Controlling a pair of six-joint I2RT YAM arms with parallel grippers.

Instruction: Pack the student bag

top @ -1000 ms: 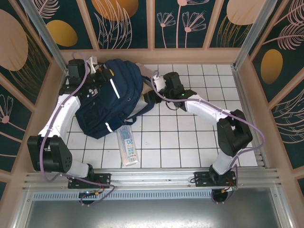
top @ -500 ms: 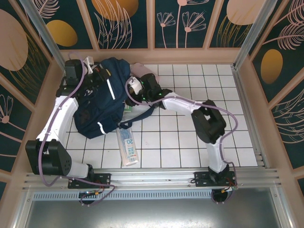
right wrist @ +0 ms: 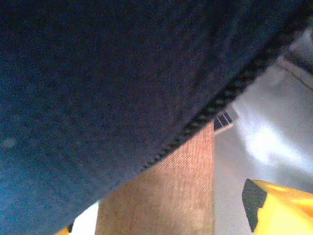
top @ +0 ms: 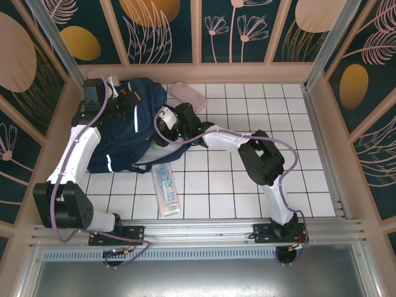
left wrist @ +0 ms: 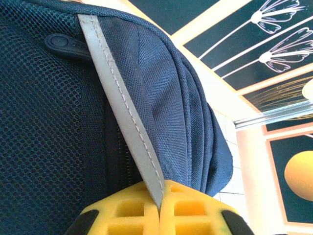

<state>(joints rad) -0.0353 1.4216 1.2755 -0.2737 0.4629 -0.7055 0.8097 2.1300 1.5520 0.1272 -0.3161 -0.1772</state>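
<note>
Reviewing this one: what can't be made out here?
- Right wrist view: bag blurred, too close; the brown woven thing under its zipper cannot be identified; right fingers cut by the bottom edge.
- Left wrist view: left fingers, shut on the stripe, cut by the bottom edge.
- Top view: packet's fine print too small to read.

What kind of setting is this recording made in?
Probably a lab robot cell: a white tiled tabletop, floral printed panels walling it in, and an aluminium rail along the near edge.
</note>
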